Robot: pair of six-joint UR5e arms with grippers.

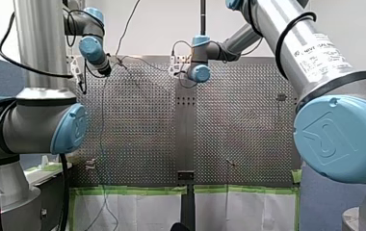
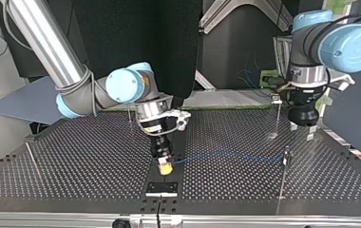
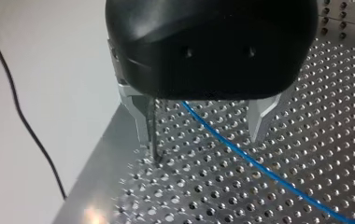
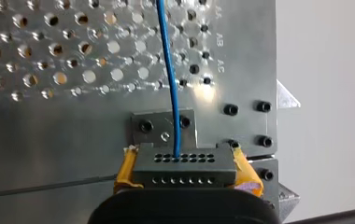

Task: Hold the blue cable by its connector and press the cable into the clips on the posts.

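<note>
1. My right pincer (image 4: 186,169) is clamping the connector (image 4: 185,163) between its yellow pads (image 4: 124,175), just over the plate (image 4: 162,127) at the table (image 4: 49,135) edge.
2. The cable (image 4: 168,60) is leaving the connector's holed face and running straight away from the plate across the table.
3. Well away from the plate, the cable is passing low over the table between the fingers of my left pincer (image 3: 203,140); whether it is touching the table I cannot tell.
4. My left pincer is standing wide and gripping nothing.
5. One of its metal fingers is standing just beside a thin post (image 3: 153,147), far from the plate, near the table's side edge.
</note>
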